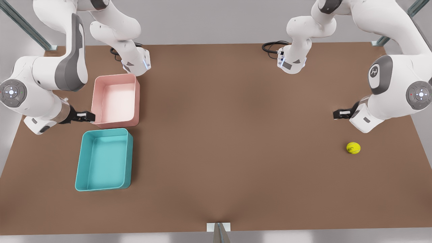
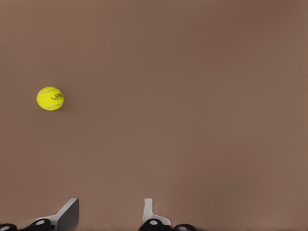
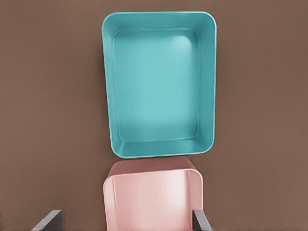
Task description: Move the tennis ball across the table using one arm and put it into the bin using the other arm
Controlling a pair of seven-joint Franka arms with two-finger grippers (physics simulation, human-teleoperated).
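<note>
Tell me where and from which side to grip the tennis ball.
Grip the tennis ball across its widest middle, coming straight down from above. It is round, so no side is better, and it lies alone on the bare table. The open left gripper is nearest.

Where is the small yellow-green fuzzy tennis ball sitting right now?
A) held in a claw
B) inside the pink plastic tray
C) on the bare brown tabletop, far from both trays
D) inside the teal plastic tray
C: the small yellow-green fuzzy tennis ball lies on the brown tabletop at the front view's right, while the teal plastic tray and pink plastic tray sit empty at the left.
</note>
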